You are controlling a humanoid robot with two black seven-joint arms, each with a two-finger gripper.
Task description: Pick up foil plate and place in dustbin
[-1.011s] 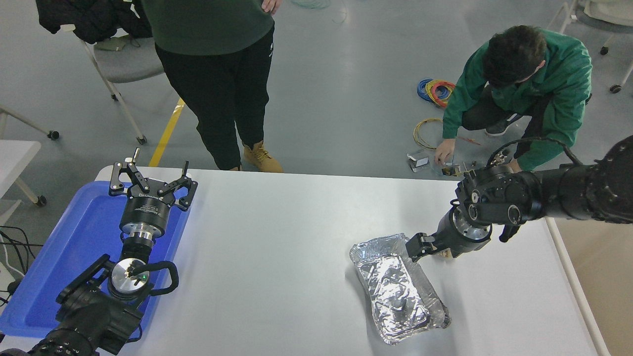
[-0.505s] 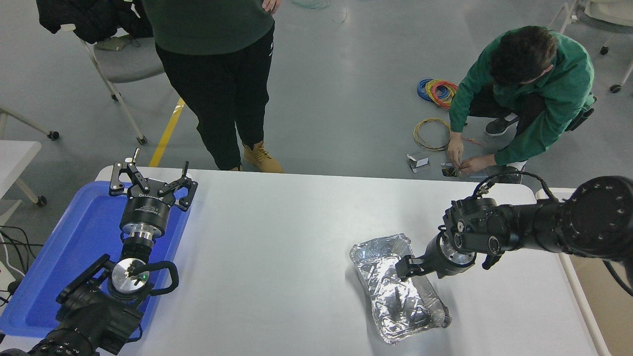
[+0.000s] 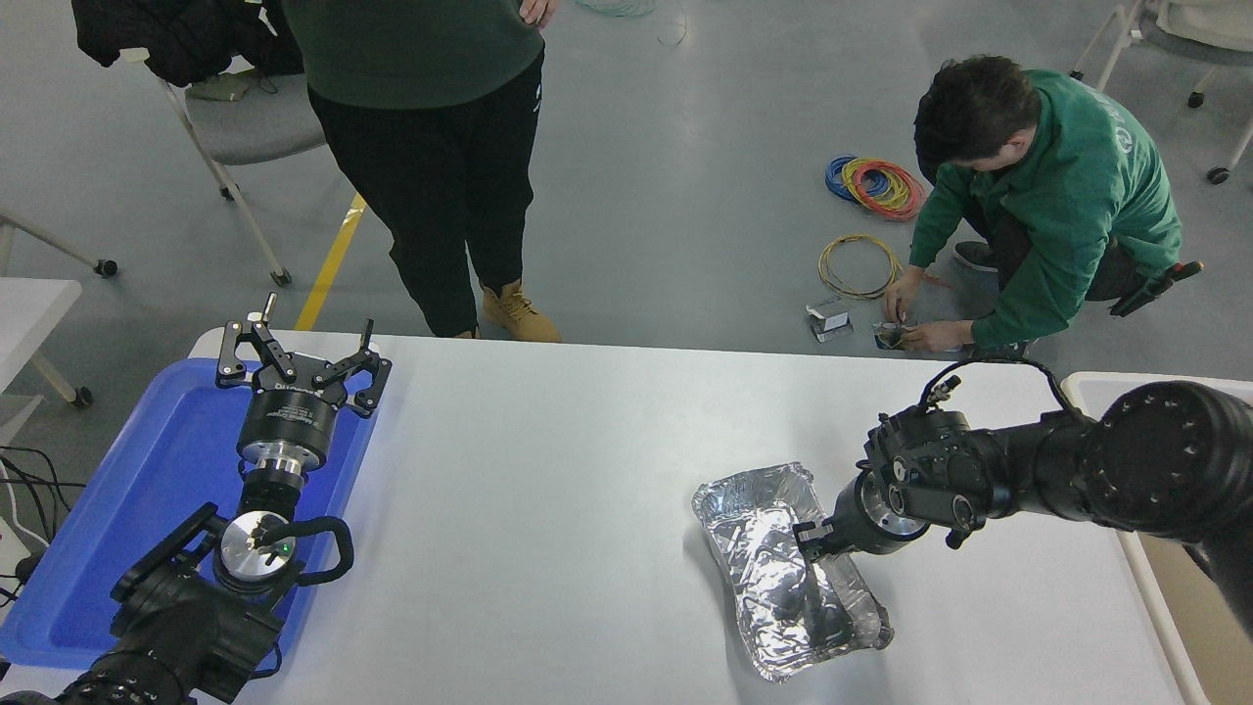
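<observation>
Near the right end of the bench [image 3: 587,441], closer to its near edge, we see the foil plate [image 3: 783,578] lying open side up. Our right gripper [image 3: 811,540] reaches into it at the right rim; its jaws are closed on the rim. We judge the plate light, thin and easily crushed, slippery on its face, so the raised rim is the place to pinch, gently. Our left gripper [image 3: 299,357] sits parked over the blue tray [image 3: 147,470] at the left end, jaws wide. Only a white rim [image 3: 1101,384], likely the dustbin's, shows beyond the far right corner
</observation>
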